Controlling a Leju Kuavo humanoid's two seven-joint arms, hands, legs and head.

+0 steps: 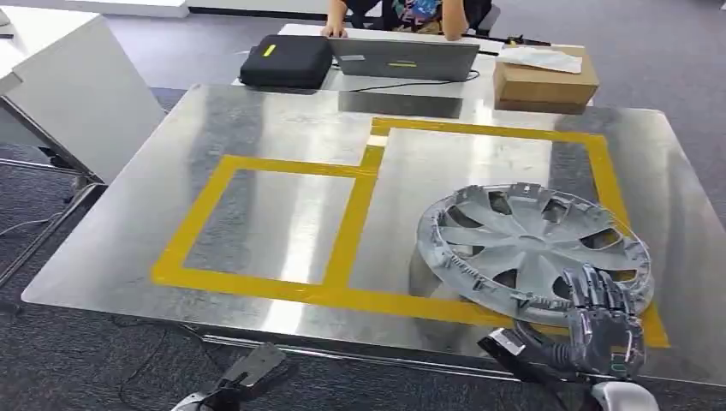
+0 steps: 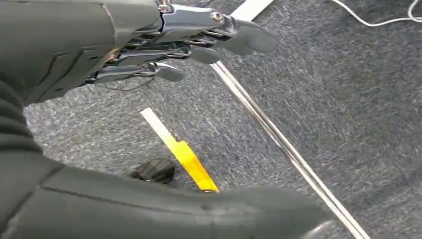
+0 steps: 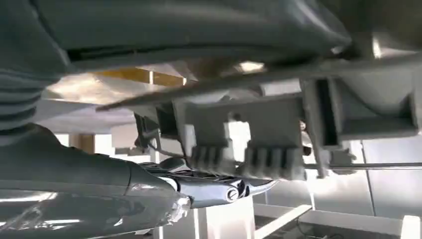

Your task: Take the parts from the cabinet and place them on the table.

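While the silver hubcap point(image 1: 535, 248) sits on the metal table point(image 1: 257, 128), its near edge hangs just past the yellow tape point(image 1: 351, 223) that marks out the bigger right-hand rectangle, and the whole cover looks tilted, far rim resting on the tabletop and near rim raised a little. The right hand point(image 1: 604, 317) comes up from the table's front edge and grips that near rim, dark fingers point(image 1: 591, 287) laid over the top of the spokes; from the right wrist camera the thumb point(image 3: 219, 191) lies under the grey ribbed underside of the cover point(image 3: 249, 139), so the rim is pinched between thumb and fingers. The left hand point(image 1: 244, 372) hangs low, below the front edge of the table and well apart from the hubcap; from its own wrist camera its fingers point(image 2: 199, 47) are stretched out straight and a little apart over grey carpet point(image 2: 348, 99), holding nothing. A smaller taped rectangle lies to the left of the big one, sharing a strip of tape with it. Beyond the far edge of the table stand a black case point(image 1: 287, 60), a grey laptop point(image 1: 407, 58) and a cardboard box point(image 1: 545, 79), and a person point(image 1: 402, 13) sits behind the laptop with hands near it.
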